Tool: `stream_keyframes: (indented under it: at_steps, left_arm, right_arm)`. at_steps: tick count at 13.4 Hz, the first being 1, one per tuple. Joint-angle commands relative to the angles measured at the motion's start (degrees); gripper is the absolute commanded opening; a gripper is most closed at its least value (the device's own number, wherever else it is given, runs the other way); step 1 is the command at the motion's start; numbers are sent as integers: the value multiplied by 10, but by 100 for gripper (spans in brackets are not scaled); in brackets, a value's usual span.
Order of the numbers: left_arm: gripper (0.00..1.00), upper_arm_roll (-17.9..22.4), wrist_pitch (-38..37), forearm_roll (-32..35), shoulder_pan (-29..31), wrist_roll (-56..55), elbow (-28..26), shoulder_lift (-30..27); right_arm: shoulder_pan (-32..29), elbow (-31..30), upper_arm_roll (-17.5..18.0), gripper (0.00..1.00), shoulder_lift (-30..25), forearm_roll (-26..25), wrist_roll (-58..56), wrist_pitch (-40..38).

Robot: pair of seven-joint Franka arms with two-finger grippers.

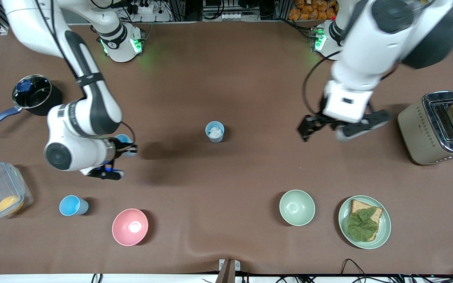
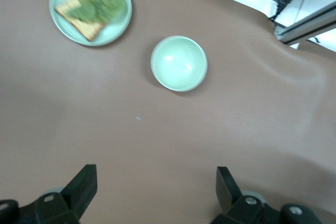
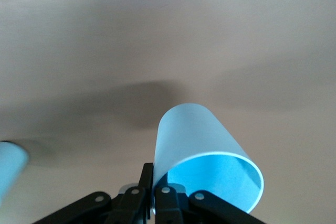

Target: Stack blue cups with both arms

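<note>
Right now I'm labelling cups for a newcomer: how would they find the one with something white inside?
Start at the middle of the brown table. The pale grey-blue cup stands there alone and upright, between the two arms. Unlike the bright blue cups, it holds something white.

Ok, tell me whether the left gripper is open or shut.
Open. In the left wrist view the left gripper has its two fingers spread wide apart with only bare table between them, holding nothing.
</note>
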Motion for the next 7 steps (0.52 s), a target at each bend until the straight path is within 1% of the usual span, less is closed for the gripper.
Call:
stream_keyframes:
  at_steps: [1, 2, 3, 4, 5, 6, 7]
  left_arm:
    - [100, 43, -31, 0, 17, 125, -17, -38]
    - [100, 60, -51, -8, 20, 184, -16, -46]
    - [100, 85, -68, -26, 28, 234, -16, -58]
    - [100, 103, -80, -49, 32, 270, -16, -64]
    - [100, 124, -94, -62, 33, 298, -16, -71]
    - [100, 138, -102, -64, 32, 317, -16, -76]
    - [100, 144, -110, -64, 33, 332, -16, -79]
  right_arm:
    - [86, 34, 2, 0, -5, 22, 111, -3]
    - [143, 62, 1, 0, 4, 20, 191, -3]
    - [182, 79, 1, 0, 20, 21, 263, -1]
    - [212, 81, 1, 0, 25, 20, 313, 7]
    - [241, 81, 1, 0, 25, 19, 339, 25]
    - [255, 81, 1, 0, 26, 19, 353, 37]
    - [271, 85, 1, 0, 26, 19, 359, 48]
